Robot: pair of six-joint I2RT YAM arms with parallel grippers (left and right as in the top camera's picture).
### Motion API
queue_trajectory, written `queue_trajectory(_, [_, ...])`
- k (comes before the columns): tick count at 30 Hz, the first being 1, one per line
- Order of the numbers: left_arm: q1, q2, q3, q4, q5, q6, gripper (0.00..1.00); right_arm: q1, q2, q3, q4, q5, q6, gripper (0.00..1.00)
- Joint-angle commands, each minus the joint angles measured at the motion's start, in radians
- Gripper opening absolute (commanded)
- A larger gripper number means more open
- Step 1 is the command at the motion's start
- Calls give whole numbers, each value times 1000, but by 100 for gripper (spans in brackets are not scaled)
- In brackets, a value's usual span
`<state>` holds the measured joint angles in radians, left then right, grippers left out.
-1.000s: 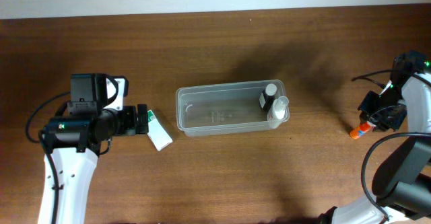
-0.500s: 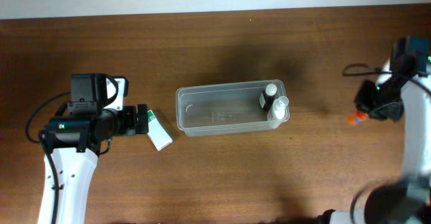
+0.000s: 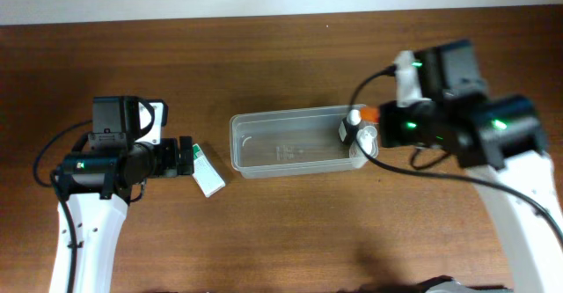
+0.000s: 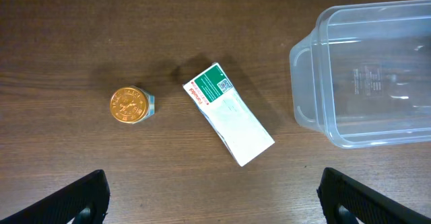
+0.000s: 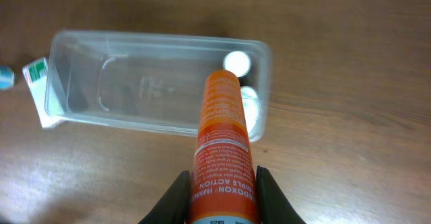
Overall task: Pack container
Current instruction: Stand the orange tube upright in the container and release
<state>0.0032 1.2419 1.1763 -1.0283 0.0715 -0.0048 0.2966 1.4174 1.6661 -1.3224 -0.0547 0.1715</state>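
Observation:
The clear plastic container (image 3: 290,143) lies mid-table; it also shows in the left wrist view (image 4: 363,83) and the right wrist view (image 5: 148,83). Two small white-capped bottles (image 3: 354,126) stand in its right end. My right gripper (image 5: 219,190) is shut on an orange tube (image 5: 222,143), held above the container's right end; the tube's tip shows in the overhead view (image 3: 371,113). My left gripper (image 4: 212,197) is open and empty, left of the container, near a white and green box (image 4: 229,113).
A small gold-lidded jar (image 4: 132,105) sits on the table left of the box. The box (image 3: 207,172) lies between my left gripper and the container. The table's far edge meets a white wall.
My right arm has swung from the far right edge leftward to above the container's right end, carrying the orange tube. The left arm has not moved.

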Motion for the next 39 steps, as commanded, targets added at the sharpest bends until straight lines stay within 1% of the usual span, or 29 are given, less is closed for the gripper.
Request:
queue_trajectory(1, [6, 5, 19, 2, 11, -3, 99, 45, 93, 6, 19, -2, -10, 20])
queue_trajectory(5, [6, 5, 19, 2, 11, -3, 99, 58, 205, 6, 50, -2, -10, 20])
queue_trajectory(6, [6, 5, 19, 2, 11, -3, 99, 58, 260, 6, 71, -2, -10, 20])
queue_trajectory(12, [6, 5, 19, 2, 11, -3, 99, 58, 401, 6, 154, -2, -37, 20])
queue_trajectory(17, [6, 5, 19, 2, 11, -3, 99, 56, 475, 6, 193, 11, -37, 20])
queue_trajectory(24, [6, 5, 19, 2, 11, -3, 100, 56, 517, 6, 209, 33, -36, 20])
queue_trajectory(25, [6, 5, 19, 2, 11, -3, 99, 56, 518, 6, 209, 33, -37, 21])
queue_trajectory(26, [6, 5, 19, 2, 11, -3, 99, 56, 518, 6, 209, 33, -37, 27])
queue_trajectory(27, [6, 5, 19, 2, 11, -3, 99, 56, 518, 6, 209, 33, -37, 37])
queue_trajectory(28, [6, 5, 19, 2, 11, -3, 99, 56, 518, 6, 209, 33, -37, 44])
queue_trajectory(39, [6, 5, 19, -2, 11, -3, 99, 57, 503, 7, 201, 32, -36, 45])
